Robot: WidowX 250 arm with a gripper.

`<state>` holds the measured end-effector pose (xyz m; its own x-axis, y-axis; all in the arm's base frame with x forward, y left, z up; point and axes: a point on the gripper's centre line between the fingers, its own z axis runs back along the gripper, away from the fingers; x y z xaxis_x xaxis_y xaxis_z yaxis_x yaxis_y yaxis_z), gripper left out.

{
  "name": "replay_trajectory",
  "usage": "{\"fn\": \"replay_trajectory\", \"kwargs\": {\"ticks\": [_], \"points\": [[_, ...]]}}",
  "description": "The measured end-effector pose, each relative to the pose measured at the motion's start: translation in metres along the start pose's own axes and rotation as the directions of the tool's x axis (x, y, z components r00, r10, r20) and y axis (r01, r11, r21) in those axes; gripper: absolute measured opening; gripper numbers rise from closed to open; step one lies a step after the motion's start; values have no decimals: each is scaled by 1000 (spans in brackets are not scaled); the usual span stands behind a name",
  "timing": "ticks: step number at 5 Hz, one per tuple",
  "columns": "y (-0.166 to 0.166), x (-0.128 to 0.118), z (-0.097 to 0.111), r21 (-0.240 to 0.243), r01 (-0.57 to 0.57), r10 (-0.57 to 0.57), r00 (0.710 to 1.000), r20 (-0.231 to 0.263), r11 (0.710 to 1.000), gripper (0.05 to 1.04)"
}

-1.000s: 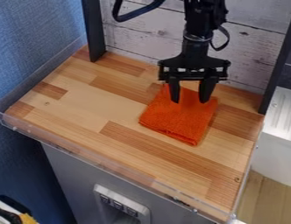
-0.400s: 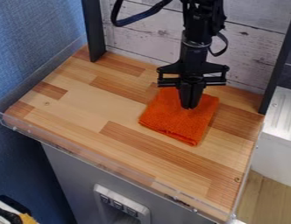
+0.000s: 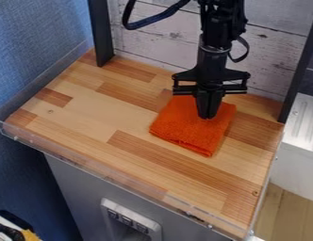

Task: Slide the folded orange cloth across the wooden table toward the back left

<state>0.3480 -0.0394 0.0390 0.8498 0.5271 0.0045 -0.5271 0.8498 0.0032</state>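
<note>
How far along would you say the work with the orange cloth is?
Already done, it seems: the black two-finger gripper is down at the square orange cloth, fingers together. In hand: perhaps a pinch of fabric, though I cannot tell whether any is caught. Left: any lift, as the cloth lies flat on the brown wooden counter.

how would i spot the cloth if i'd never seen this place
Find the wooden tabletop with the whitish plank wall behind it. Toward its back right, under the black gripper, lies a folded cloth. Its bright orange, fuzzy surface stands out from the smooth brown wood around it.
</note>
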Motion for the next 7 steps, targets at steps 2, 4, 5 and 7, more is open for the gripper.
{"fn": "replay_trajectory", "kwargs": {"ticks": [2,4,5,7], "points": [[1,-3,-5,-4,12,-12,1000,-3,1000,59],[5,-9,-17,-10,27,-27,1000,-4,1000,59],[7,-11,-23,-16,45,-45,999,1,999,59],[15,3,-30,-24,105,-105,994,-5,994,59]]}}
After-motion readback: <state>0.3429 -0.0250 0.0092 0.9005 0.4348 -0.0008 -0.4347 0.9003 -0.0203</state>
